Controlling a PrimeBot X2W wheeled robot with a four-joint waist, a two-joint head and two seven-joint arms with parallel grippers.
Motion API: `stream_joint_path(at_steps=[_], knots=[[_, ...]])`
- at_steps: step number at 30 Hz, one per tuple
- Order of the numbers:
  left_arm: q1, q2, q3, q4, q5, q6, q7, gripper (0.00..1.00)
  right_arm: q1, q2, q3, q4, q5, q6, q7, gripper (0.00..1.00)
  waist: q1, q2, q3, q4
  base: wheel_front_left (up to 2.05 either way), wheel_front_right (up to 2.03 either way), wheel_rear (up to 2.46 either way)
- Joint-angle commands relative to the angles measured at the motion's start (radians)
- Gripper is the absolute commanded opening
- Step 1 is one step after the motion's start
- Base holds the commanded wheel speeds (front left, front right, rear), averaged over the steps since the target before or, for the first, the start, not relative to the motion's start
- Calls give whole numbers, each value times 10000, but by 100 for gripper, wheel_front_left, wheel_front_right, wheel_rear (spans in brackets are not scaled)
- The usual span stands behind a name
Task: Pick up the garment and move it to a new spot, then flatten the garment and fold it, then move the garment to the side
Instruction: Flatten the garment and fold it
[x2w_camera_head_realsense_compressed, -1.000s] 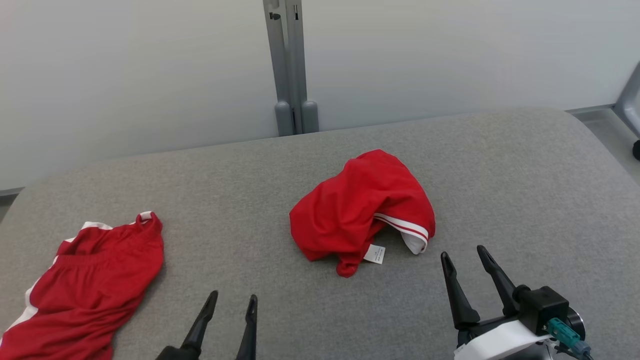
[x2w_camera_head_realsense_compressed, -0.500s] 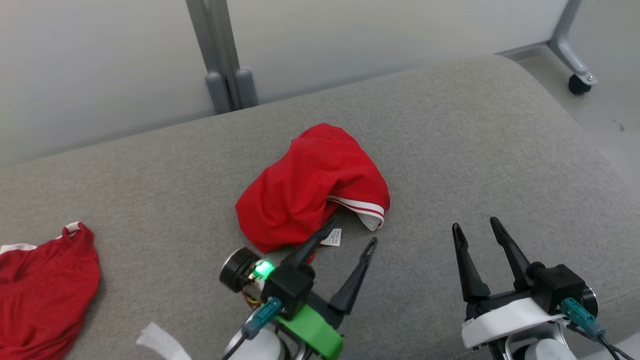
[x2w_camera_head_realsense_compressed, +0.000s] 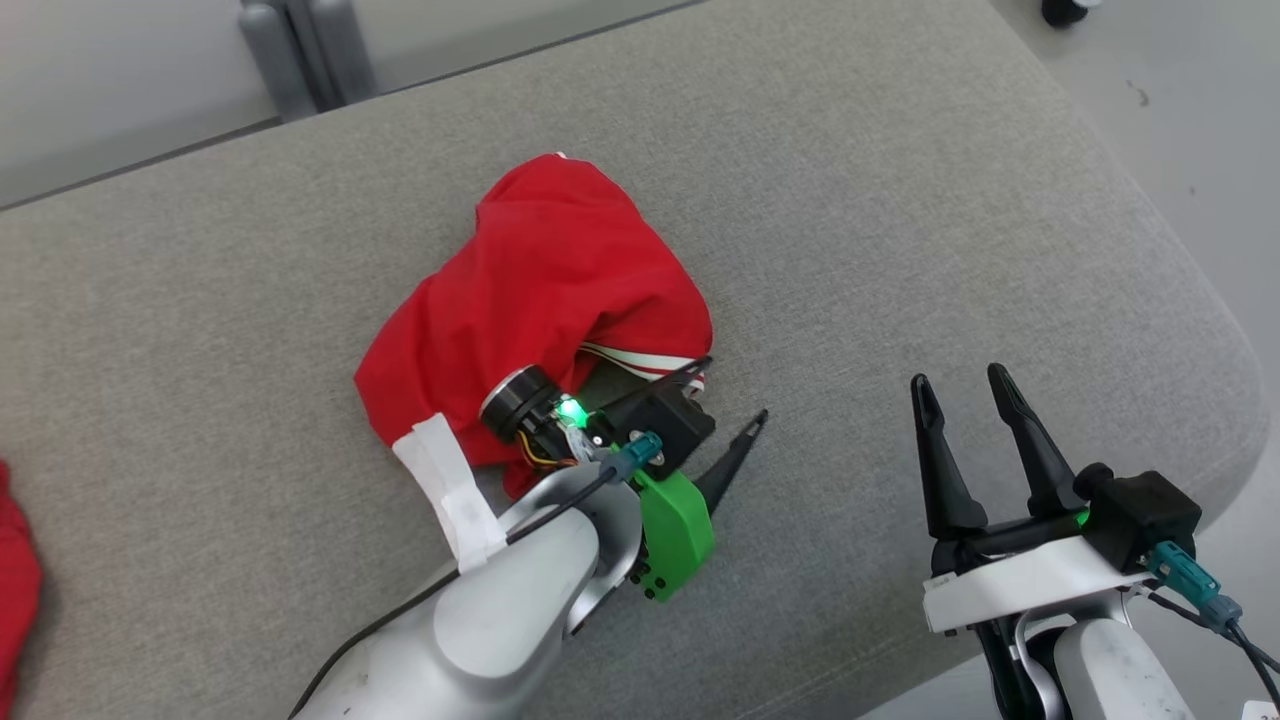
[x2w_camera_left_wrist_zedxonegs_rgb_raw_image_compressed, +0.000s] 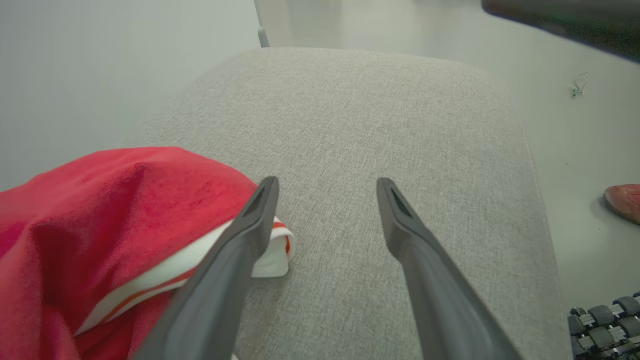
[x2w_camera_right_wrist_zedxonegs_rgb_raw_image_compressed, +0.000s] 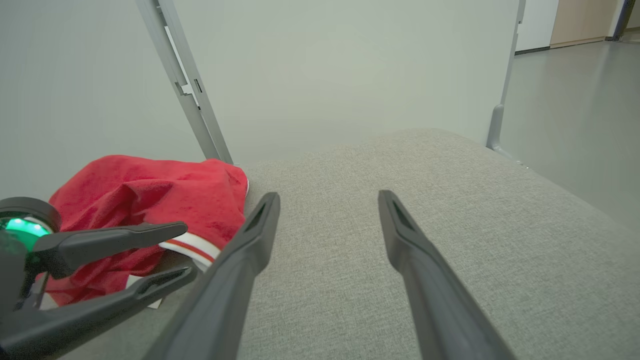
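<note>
Our left gripper (x2w_camera_head_realsense_compressed: 735, 387) holds its two long, dark, tapering fingers (x2w_camera_left_wrist_zedxonegs_rgb_raw_image_compressed: 235, 260) wide apart, with nothing clamped between them. Through the gap we see bare grey cloth. One finger crosses the white, red-striped hem (x2w_camera_left_wrist_zedxonegs_rgb_raw_image_compressed: 270, 255) of the garment (x2w_camera_head_realsense_compressed: 540, 270); we cannot tell whether it touches. The garment is a crumpled heap of soft red knit in rounded folds. It bunches on that finger's outer side and runs back alongside the wrist. The other finger lies over the open table (x2w_camera_head_realsense_compressed: 900, 200).

Our right gripper (x2w_camera_head_realsense_compressed: 957, 376) also has its smooth, matte fingers (x2w_camera_right_wrist_zedxonegs_rgb_raw_image_compressed: 235, 280) spread wide and empty, over bare table. The garment sits off to their left, beyond the left gripper and well apart from them.

The table is padded, covered in coarse grey weave, with a rounded corner ahead of the right fingertips. Past its far edge stand a pale, smooth wall panel (x2w_camera_right_wrist_zedxonegs_rgb_raw_image_compressed: 350, 75) and a slim grey metal post (x2w_camera_right_wrist_zedxonegs_rgb_raw_image_compressed: 185, 90).
</note>
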Motion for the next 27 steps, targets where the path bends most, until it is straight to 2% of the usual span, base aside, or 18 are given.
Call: stream_joint_path(at_steps=[1, 7, 12, 13, 14, 16, 21, 27], knots=[[-218, 43, 14, 219, -239, 180, 136, 100, -150, -3, 18, -60, 70, -10, -32, 100, 0, 0, 605, -578, 0, 0, 0], [-581, 47, 67, 1040, -868, 1034, 614, 100, -203, -3, -63, -99, 191, -10, -34, 100, 0, 0, 770, -537, 0, 0, 0], [-772, 45, 34, 1592, -1429, 1334, 1006, 100, -316, -3, -46, -71, 48, -10, -34, 100, 0, 0, 856, -345, 0, 0, 0], [-785, 47, 6, 1713, -1524, 1370, 1061, 92, -373, -5, -46, -64, 27, -10, -34, 100, 0, 0, 857, -309, 0, 0, 0], [-838, 42, -3, 1794, -1560, 1413, 1055, 48, -418, -5, -43, -63, 19, -10, -32, 100, 0, 0, 852, -283, 0, 0, 0], [-936, 42, -12, 1967, -1684, 1456, 970, 2, -469, -5, -9, -63, -5, -10, -34, 100, 0, 0, 808, -251, 0, 0, 0], [-1074, 38, -106, 2312, -1999, 1277, 628, 0, -420, -6, 70, -32, -18, -10, -34, 100, 0, 0, 558, -294, 0, 0, 0], [-1193, 39, -485, 2104, -2205, 1120, 77, 0, -267, -2, 143, -49, 106, -10, -34, 100, 0, 0, 532, -440, 0, 0, 0]])
